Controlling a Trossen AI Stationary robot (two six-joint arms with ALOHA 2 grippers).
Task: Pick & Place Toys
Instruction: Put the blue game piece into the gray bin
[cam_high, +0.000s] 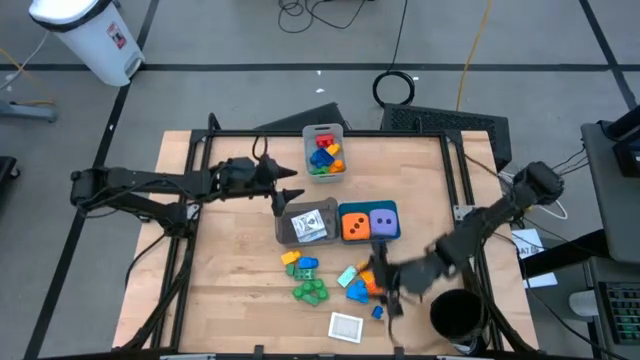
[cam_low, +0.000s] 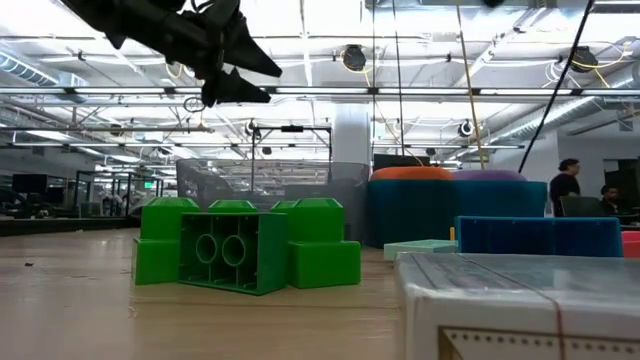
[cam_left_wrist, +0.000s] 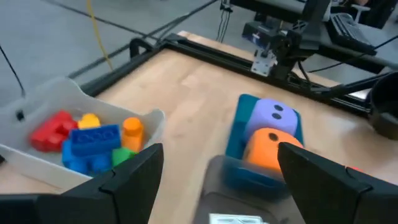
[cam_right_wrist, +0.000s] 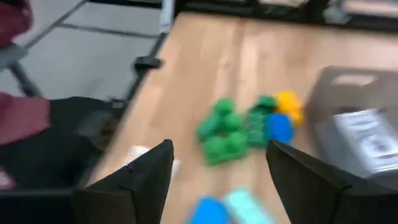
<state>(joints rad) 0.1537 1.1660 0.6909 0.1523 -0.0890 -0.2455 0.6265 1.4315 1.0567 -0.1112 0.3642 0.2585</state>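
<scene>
Nearest the low camera, a white card (cam_low: 520, 310) and green bricks (cam_low: 245, 250) lie loose on the table. Right gripper (cam_high: 388, 290) hovers beside them, empty, fingers apart; left gripper (cam_high: 283, 190) likewise, above the bins. Descending blind could scatter the crowded bricks.

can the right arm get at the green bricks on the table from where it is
Probably yes: the right gripper hangs open over the loose pile, and the green bricks lie bare beyond a few other bricks, nothing stacked over them.
</scene>
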